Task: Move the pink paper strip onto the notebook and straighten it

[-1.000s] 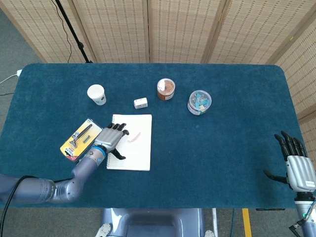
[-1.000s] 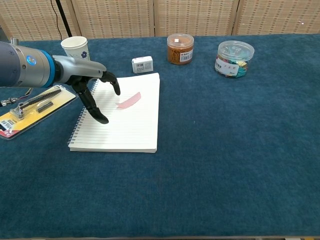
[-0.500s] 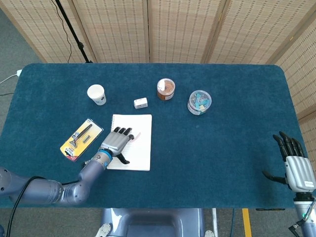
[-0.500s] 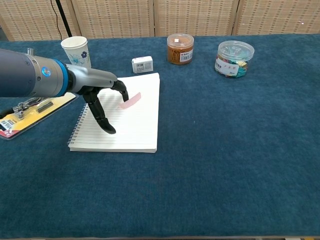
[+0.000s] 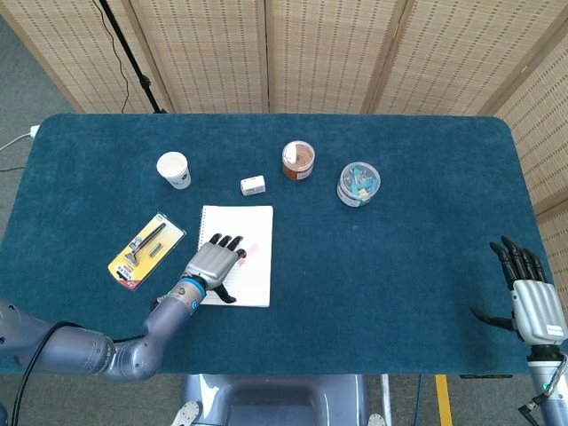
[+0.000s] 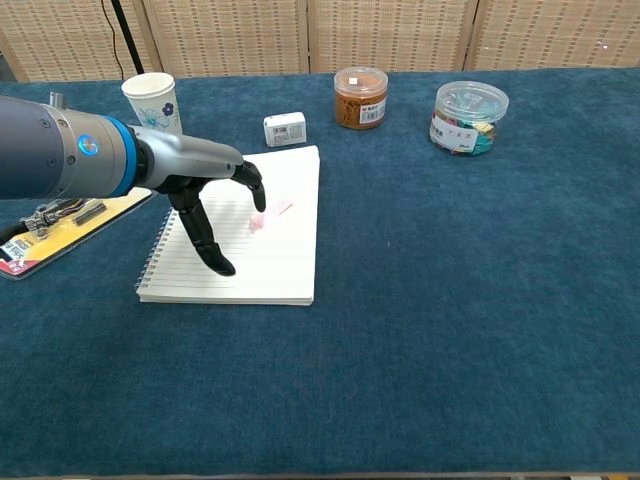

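The white spiral notebook lies left of the table's middle. On its page lies the pink paper strip, partly hidden under my left hand. My left hand is tilted over the notebook with its fingers side by side and the thumb apart; a fingertip touches the strip's near end. My right hand hangs open with spread fingers at the table's right edge, far from the notebook; the chest view does not show it.
A paper cup, a small white box, a brown jar and a clear tub of clips stand behind the notebook. A yellow tool package lies left of it.
My left hand has slid along the notebook toward the near side and onto the strip, which now lies lower on the page and half covered. The right hand has barely moved.
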